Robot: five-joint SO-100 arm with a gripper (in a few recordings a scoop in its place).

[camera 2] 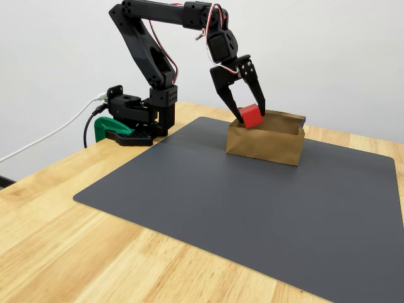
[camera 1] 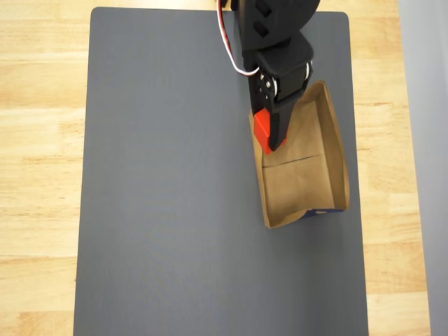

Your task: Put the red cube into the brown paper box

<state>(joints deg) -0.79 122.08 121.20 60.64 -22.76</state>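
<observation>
The red cube (camera 2: 250, 115) hangs between the fingers of my black gripper (camera 2: 250, 118), which is shut on it. It sits just above the rim of the brown paper box (camera 2: 265, 144), at the box's left end in the fixed view. From overhead the red cube (camera 1: 262, 128) shows beside the gripper (camera 1: 271, 140), over the left wall of the box (camera 1: 302, 185). The box floor has a crease, and its lower right corner is printed blue. My gripper covers most of the cube from above.
A dark grey mat (camera 1: 175, 210) covers the wooden table (camera 1: 38, 175), and the box lies on its right side. The arm's base and a green clamp (camera 2: 112, 128) stand at the table's back left edge.
</observation>
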